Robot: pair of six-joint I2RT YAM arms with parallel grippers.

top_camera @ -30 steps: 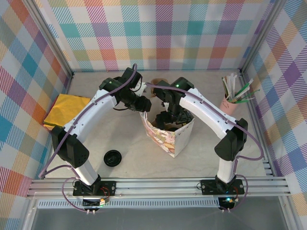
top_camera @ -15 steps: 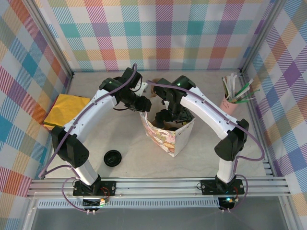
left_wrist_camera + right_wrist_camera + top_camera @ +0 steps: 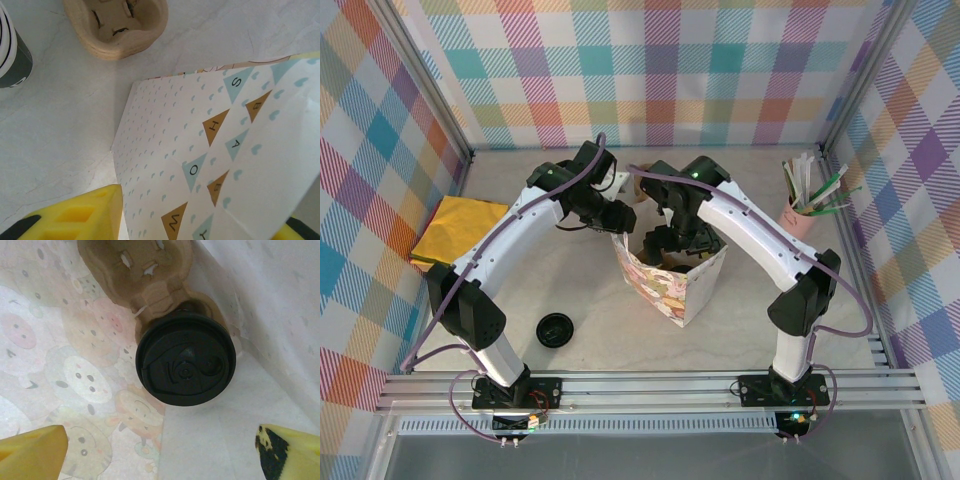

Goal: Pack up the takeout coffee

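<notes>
Takeout coffee (image 3: 185, 365) sits lid-up in cardboard carrier (image 3: 135, 270) at the bottom of the bag (image 3: 215, 150). Right tool (image 3: 160, 447): jaws wide, empty, directly above lid. Withdraw vertically and keep clear of bag walls. Left tool (image 3: 197, 217) straddles bag wall, approx. half open; grip unclear. Vs. earlier frame: right tool higher in bag mouth.

Takeout coffee (image 3: 185, 365): lid black moulded plastic, faint sheen. Cup carrier (image 3: 135, 270): brown pulp cardboard, rough, matt. Bag (image 3: 215, 150): printed paper, smooth, matt. Table (image 3: 65, 125): smooth, marble-look.
</notes>
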